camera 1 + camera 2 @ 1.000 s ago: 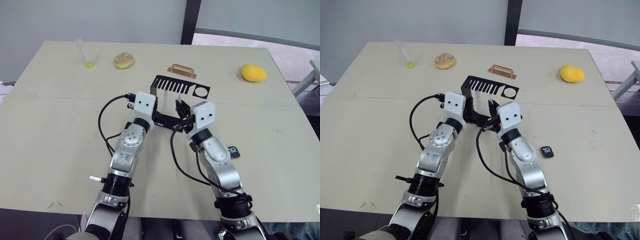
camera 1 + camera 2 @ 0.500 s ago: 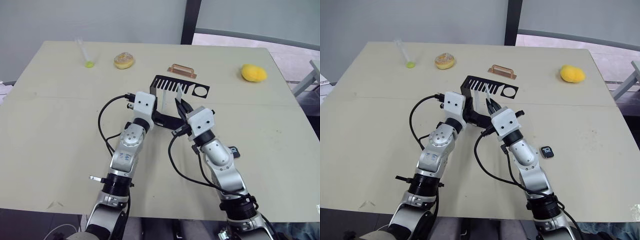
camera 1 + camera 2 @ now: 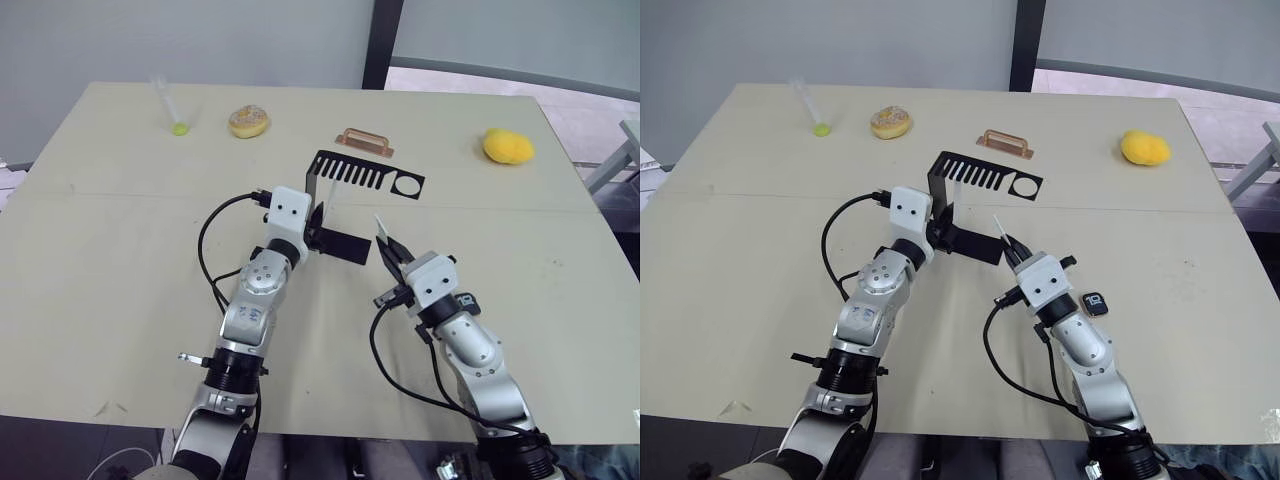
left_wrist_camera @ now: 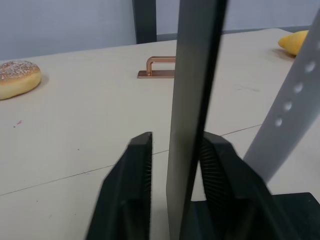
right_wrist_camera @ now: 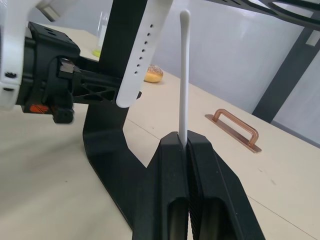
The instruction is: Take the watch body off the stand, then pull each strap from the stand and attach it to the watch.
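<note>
With the left gripper open around the stand's upright, the right gripper (image 5: pixel 185 142) pinches one freed strap (image 5: pixel 183 75) at five o'clock.

Soft, even daylight, faint shadows, sharp head views, blurred foreground in wrist views.

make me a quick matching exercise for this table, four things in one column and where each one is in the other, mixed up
Things:
1. watch body
2. plain strap
3. holed strap
4. stand

Places:
A. hanging from the stand's top arm
B. with its upright between the left gripper's open fingers
C. lying on the table beside the right arm
D. pinched in the right gripper

Pairs: 1-C, 2-D, 3-A, 4-B
</note>
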You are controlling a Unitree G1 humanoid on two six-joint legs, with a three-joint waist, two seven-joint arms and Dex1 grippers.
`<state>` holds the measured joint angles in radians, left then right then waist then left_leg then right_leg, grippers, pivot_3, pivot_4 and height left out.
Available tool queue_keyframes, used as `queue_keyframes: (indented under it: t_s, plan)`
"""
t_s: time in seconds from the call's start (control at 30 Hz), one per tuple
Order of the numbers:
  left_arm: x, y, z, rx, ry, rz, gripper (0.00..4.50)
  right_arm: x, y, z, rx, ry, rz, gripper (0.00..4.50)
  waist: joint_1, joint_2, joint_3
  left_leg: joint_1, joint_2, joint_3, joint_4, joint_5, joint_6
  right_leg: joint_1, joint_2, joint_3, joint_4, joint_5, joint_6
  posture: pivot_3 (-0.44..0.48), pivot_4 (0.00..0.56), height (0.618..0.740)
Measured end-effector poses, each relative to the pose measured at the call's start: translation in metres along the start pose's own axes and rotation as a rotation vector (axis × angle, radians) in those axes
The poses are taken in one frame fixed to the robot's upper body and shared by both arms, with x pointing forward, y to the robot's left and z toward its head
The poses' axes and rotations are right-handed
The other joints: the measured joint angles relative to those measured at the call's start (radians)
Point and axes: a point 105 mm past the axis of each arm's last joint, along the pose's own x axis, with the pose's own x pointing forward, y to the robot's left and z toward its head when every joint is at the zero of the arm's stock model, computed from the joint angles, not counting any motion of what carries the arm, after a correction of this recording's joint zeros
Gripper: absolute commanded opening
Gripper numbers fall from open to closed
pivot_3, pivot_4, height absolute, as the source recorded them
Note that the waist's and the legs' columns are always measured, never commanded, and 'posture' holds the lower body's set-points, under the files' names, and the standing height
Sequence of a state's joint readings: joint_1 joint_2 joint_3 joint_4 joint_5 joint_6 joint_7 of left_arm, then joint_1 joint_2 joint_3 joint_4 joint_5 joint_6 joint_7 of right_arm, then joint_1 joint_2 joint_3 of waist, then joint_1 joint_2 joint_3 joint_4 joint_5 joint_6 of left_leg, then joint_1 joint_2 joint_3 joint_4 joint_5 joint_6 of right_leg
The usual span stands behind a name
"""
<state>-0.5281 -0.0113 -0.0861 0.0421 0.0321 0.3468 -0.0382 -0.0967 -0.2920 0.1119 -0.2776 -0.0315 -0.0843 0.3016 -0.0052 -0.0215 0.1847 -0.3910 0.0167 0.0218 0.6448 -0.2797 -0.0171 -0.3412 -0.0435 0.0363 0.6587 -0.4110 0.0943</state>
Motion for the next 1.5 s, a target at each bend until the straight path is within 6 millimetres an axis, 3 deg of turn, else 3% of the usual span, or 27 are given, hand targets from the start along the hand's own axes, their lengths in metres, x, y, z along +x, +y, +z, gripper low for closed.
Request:
queue_keyframes:
  t_s: [0.07,0.1,0.27,0.47,0.63,0.7,0.83,0.97,1.17,1.33,1.47,1.5]
  plan:
    - [-0.009,0.004,-0.004,0.006,0.015,-0.004,4.34,-0.004,-0.002,0.000,-0.002,0.006,0.033,0.00,-0.002,0.000,0.000,0.000,0.000,0.000,-0.001,0.000,0.000,0.000,0.000,0.000,0.000,0.000,0.000,0.000,0.150,0.740]
    - [-0.014,0.007,-0.008,0.010,0.032,-0.002,4.44,-0.007,-0.005,0.000,-0.007,0.011,0.047,0.00,-0.003,0.000,0.000,0.000,0.001,0.000,-0.001,0.000,0.000,0.000,0.000,0.000,0.000,0.000,0.000,0.000,0.150,0.740]
    - [-0.044,0.037,-0.021,0.049,0.099,0.018,4.44,-0.022,-0.012,-0.006,0.026,0.054,0.119,0.00,-0.005,0.000,0.000,0.000,0.001,0.000,0.000,0.000,0.000,0.000,0.001,0.000,0.000,0.000,0.000,0.000,0.150,0.740]
    - [-0.097,0.069,-0.035,-0.011,0.151,-0.135,4.44,-0.035,-0.012,-0.002,0.282,0.088,0.261,0.00,-0.015,0.000,0.000,0.001,0.001,-0.002,0.000,-0.001,0.001,0.002,0.000,-0.001,-0.001,0.000,0.000,0.000,0.150,0.740]
    - [-0.129,0.064,-0.017,-0.203,0.132,-0.490,4.44,-0.037,0.005,-0.001,0.538,0.133,0.403,0.00,-0.024,0.000,0.000,0.000,0.001,-0.004,0.000,-0.004,0.006,0.003,-0.001,-0.003,-0.002,0.000,-0.001,0.000,0.150,0.740]
    - [-0.141,0.065,0.001,-0.314,0.112,-0.603,4.44,-0.033,0.013,0.005,0.631,0.137,0.472,0.00,-0.026,0.000,0.000,0.000,0.001,-0.005,0.000,-0.004,0.007,0.003,-0.002,-0.003,-0.003,0.000,-0.001,0.000,0.150,0.740]
    - [-0.144,0.058,0.033,-0.492,0.043,-0.757,4.44,-0.023,0.039,0.021,0.738,0.119,0.635,0.00,-0.026,0.000,0.000,0.000,0.001,-0.007,0.000,-0.005,0.007,0.003,-0.002,-0.004,-0.002,-0.001,-0.001,0.000,0.150,0.740]
    - [-0.142,0.038,0.040,-0.664,0.052,-0.882,4.44,-0.011,0.067,0.046,0.929,0.067,0.790,0.00,-0.026,0.000,0.000,0.000,0.000,-0.008,0.000,-0.005,0.007,0.003,-0.002,-0.004,-0.001,-0.001,-0.001,0.000,0.150,0.740]
    - [-0.135,0.019,0.042,-0.778,0.094,-0.951,4.44,-0.006,0.077,0.063,1.121,0.086,0.907,0.00,-0.026,0.000,0.000,-0.001,0.000,-0.009,0.001,-0.005,0.007,0.003,-0.002,-0.004,-0.001,-0.001,-0.001,0.000,0.150,0.740]
    - [-0.135,0.012,0.047,-0.853,0.088,-1.008,4.44,-0.002,0.075,0.064,1.155,0.113,0.915,0.00,-0.028,0.000,0.000,-0.001,0.000,-0.009,0.001,-0.005,0.007,0.002,-0.002,-0.004,-0.002,-0.001,-0.001,0.000,0.150,0.740]
    - [-0.136,0.010,0.046,-0.867,0.105,-1.018,3.18,-0.003,0.076,0.063,1.161,0.127,0.919,0.00,-0.029,0.000,0.000,-0.001,0.000,-0.009,0.001,-0.004,0.007,0.002,-0.001,-0.004,-0.002,-0.001,-0.001,0.000,0.150,0.740]
    - [-0.135,0.009,0.045,-0.868,0.110,-1.015,3.18,-0.003,0.077,0.064,1.162,0.127,0.919,0.00,-0.029,0.000,0.000,-0.001,0.000,-0.009,0.001,-0.004,0.007,0.002,-0.001,-0.004,-0.002,-0.001,-0.001,0.000,0.150,0.740]
